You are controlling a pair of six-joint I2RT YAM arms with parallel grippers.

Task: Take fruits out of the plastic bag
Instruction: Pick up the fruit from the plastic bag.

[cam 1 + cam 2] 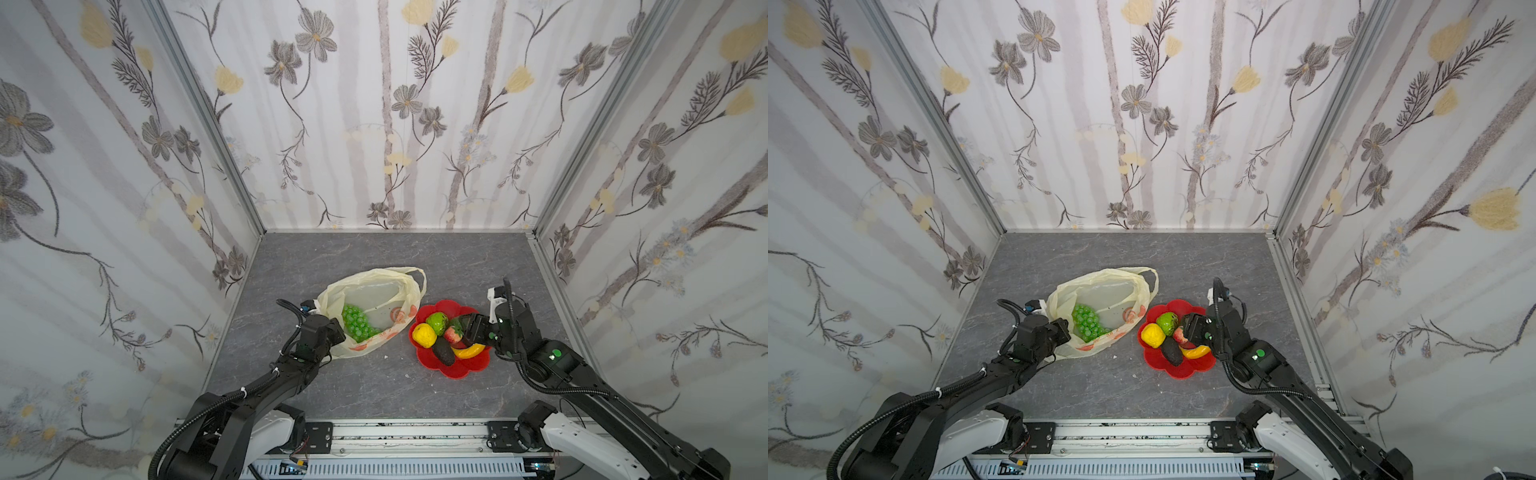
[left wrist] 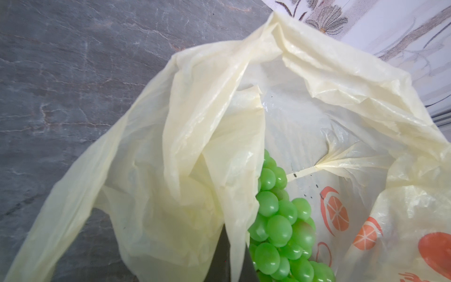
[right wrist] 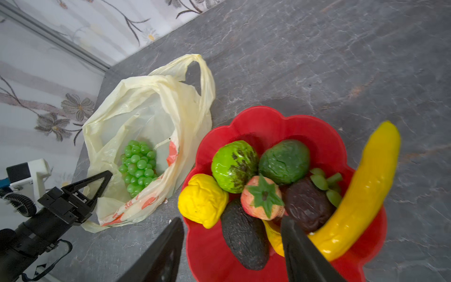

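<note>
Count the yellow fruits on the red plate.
2: the lemon on the plate edge nearest the bag, and the banana along the opposite edge. More could be hidden underneath.

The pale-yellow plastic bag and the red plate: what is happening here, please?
The left gripper is shut on the rim of the thin pale-yellow plastic bag, holding it open. Only the green grape bunch shows inside. The right gripper hangs open over the red flower-shaped plate, where the other toy fruits are piled.
</note>
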